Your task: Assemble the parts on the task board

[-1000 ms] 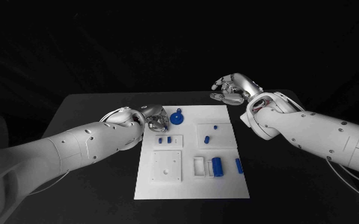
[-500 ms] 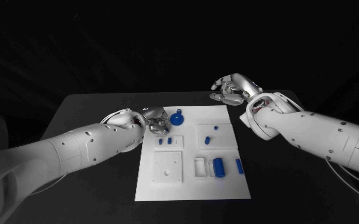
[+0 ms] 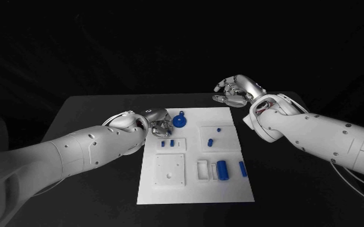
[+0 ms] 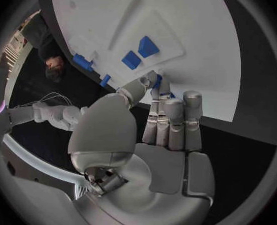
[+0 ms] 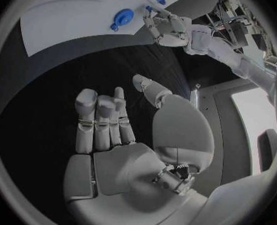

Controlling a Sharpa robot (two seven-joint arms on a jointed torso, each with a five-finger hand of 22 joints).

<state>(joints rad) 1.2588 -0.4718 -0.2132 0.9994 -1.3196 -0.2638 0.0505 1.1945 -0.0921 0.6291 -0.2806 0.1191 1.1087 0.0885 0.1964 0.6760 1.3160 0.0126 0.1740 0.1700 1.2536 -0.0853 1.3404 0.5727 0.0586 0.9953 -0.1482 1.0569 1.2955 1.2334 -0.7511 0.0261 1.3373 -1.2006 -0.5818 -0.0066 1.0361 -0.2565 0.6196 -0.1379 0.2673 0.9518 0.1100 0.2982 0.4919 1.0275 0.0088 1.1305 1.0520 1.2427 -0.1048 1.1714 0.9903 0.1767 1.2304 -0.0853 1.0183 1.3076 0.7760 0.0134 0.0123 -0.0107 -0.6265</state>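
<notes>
board [image 3: 193,185]: white plate, middle of the black table [image 3: 91,111], long side running away from the robot.

recesses and raised plates on the board, with contents:
- small plate [image 3: 171,143] just nearer than the board's far left corner: 2 short blue pegs [image 3: 171,143] standing side by side in it.
- square plate [image 3: 215,136] right of that one: 1 blue peg [image 3: 210,142] near its front, 1 smaller blue stud [image 3: 218,130] near its back.
- large square plate [image 3: 169,169], near left of the board: white, a small hole at its centre, no blue part on it.
- frame [image 3: 202,168] right of the large plate: white, nothing blue inside.
- blue cylinder [image 3: 221,169]: lying just right of the frame, lengthwise along the board.
- blue bar [image 3: 243,168]: lying at the board's right edge, beside the cylinder, apart from it.
- blue disc [image 3: 180,120]: round, with a small tab, lying flat at the board's far left.

left hand [image 3: 155,121]: at the board's far left edge, just left of the disc; fingers curled together, fingertips [image 4: 156,83] over the board, just behind the small plate. whether they pinch a part i cannot tell.

right hand [image 3: 236,91]: past the board's far right corner, above the table, well apart from every part; fingers loosely bent and apart, holding nothing.
</notes>
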